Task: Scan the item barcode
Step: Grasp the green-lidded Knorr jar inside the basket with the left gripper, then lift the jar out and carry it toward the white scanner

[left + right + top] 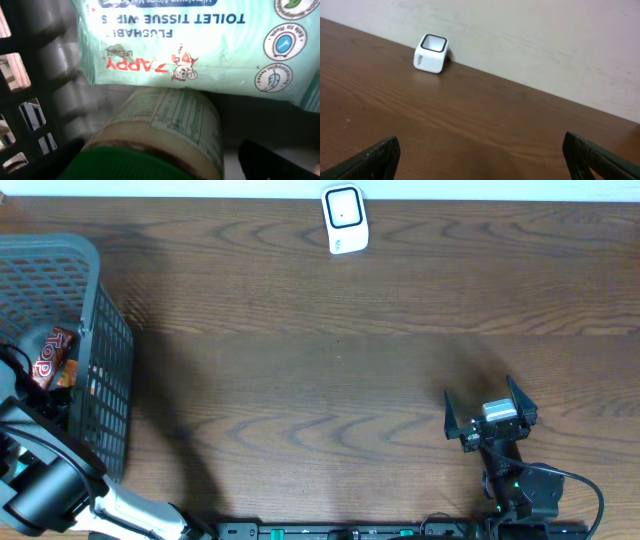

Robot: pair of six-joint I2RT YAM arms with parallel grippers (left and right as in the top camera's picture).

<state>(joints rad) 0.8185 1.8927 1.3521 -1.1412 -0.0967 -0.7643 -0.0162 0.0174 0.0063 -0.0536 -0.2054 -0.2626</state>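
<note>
Left pincer point(160, 171), jaws wide and empty, hangs in basket point(30, 95) just above jar point(175, 122), wipes pack point(200, 45) just beyond it; right pincer point(490, 408) wide over table point(300, 330).

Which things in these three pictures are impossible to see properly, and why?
- Barcode: none shows on the wipes pack or the jar in the left wrist view; the jar's label is blurred.
- Contents of the basket: overhead, the left arm and the picture edge hide all but a red snack pack and an orange item beside it.
- Scanner: its markings are too small in both views.
</note>
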